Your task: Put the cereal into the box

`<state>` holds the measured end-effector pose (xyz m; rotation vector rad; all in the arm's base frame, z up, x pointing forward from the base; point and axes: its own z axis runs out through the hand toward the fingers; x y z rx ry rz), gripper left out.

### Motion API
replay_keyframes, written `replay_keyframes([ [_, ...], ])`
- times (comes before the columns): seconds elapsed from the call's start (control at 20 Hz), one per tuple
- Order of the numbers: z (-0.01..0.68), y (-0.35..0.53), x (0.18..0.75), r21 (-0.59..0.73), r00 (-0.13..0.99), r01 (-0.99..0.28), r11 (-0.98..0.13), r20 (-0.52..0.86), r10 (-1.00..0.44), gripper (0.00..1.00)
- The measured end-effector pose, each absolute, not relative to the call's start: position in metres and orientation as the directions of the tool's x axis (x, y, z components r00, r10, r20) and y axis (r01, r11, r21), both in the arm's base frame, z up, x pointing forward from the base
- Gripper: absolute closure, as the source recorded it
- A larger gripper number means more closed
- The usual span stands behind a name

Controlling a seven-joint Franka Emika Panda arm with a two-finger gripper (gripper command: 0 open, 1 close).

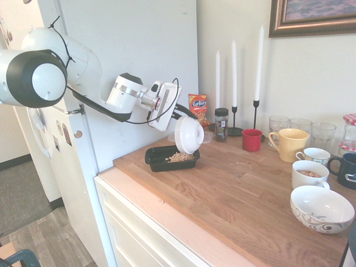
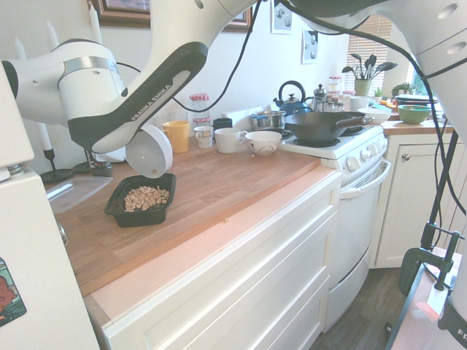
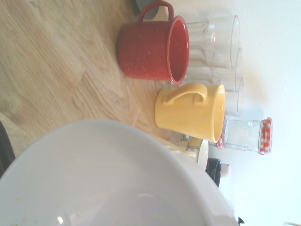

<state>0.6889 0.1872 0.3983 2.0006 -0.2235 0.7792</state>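
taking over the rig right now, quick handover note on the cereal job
Gripper: holds a white bowl, tipped on its side over the box; fingers not visible.
The cereal: heaped inside the box, a black tray near the counter's end; none seen left in the bowl from the wrist view.
Done: the pour looks complete.
Left: likely turn the bowl upright and set it on the counter.

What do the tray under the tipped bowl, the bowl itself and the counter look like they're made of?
The box: thin black plastic, going by its slightly glossy rim. The white bowl held by the gripper: probably glazed ceramic, smooth with soft highlights. The countertop: wood, with visible plank grain.
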Motion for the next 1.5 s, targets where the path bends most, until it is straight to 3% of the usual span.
replay_keyframes([
  [0.65,0.369,0.198,0.681,0.765,0.728,-0.467,-0.444,0.617,0.298,1.0],
  [0.95,0.369,0.195,0.682,0.763,0.722,-0.476,-0.438,0.623,0.301,1.0],
  [1.1,0.39,0.186,0.692,0.715,0.718,-0.513,-0.475,0.66,0.218,1.0],
  [1.5,0.501,0.11,0.728,0.505,0.734,-0.606,-0.615,0.652,-0.189,1.0],
])
